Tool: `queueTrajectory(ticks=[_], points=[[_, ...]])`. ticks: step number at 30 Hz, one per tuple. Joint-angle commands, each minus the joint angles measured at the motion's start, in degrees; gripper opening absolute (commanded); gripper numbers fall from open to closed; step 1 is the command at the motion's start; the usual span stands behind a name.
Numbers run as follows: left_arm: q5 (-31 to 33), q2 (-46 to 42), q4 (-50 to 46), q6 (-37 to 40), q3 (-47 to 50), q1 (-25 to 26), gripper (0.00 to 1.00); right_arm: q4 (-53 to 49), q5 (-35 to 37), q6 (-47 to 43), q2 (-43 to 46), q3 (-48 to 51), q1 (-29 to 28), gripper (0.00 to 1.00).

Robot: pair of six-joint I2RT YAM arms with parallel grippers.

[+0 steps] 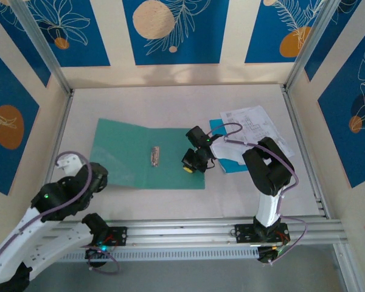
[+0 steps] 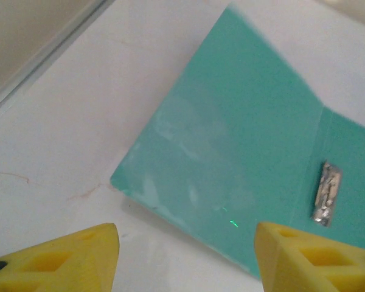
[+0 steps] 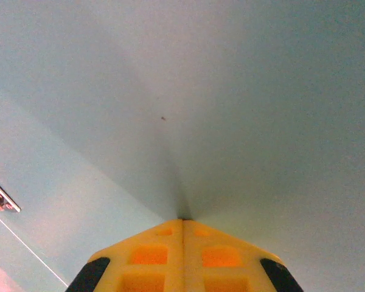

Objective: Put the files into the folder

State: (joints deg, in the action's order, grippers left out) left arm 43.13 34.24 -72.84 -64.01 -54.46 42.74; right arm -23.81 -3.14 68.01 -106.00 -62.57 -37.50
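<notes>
Top external view: the folder (image 1: 125,152) lies open, its left cover tilted up a little, on the matte, off-white counter (image 1: 170,103), left of centre. It is a thin teal-green rectangle with a straight centre fold, and a small bright metal clip (image 1: 155,156) sits just right of that fold. In the left wrist view its inner face shows pale scuffed patches.

The files (image 1: 249,121) lie to the right of the folder. They are loosely fanned white sheets printed in black with line diagrams, and the print is too small to read. A sky-blue sheet (image 1: 231,163) shows beneath them and on their near side.

Right tool (image 3: 182,222): the yellow moulded fingers are pressed tight together at the folder's right edge. In the right wrist view shadows on a smooth, pale bluish surface meet at the tips. I cannot tell which sheet this is.

Left tool (image 2: 185,243): the yellow fingers stand well apart with nothing between them, above the folder's near left corner.

Blue wall panels (image 1: 170,30) carry white leaf outlines and orange discs. No lettering is visible on them.
</notes>
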Motion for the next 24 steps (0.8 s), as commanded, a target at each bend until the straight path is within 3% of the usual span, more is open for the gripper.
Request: queueTrajectory(ticks=[1,6,11,16,24], points=[[-0.44,0.52,-2.26,2.78,-4.14,-0.73,0.58,-4.29,0.85,-1.69,-1.50,-0.04,0.10,0.00],[-12.02,8.31,7.73,10.93,-4.24,-0.72,0.54,-7.21,3.19,-6.66,2.62,-4.27,-0.98,0.01],[-22.86,18.13,19.96,14.99,-0.55,-0.65,0.49,-12.96,6.67,-11.41,8.60,-6.89,0.50,0.29],[-32.80,31.77,31.42,18.79,0.86,0.04,0.45,-12.37,2.89,-13.79,15.58,0.92,11.51,0.31],[-31.69,53.03,37.51,21.94,-8.00,4.20,0.42,-11.99,-1.28,-18.34,16.92,7.88,27.93,0.29]])
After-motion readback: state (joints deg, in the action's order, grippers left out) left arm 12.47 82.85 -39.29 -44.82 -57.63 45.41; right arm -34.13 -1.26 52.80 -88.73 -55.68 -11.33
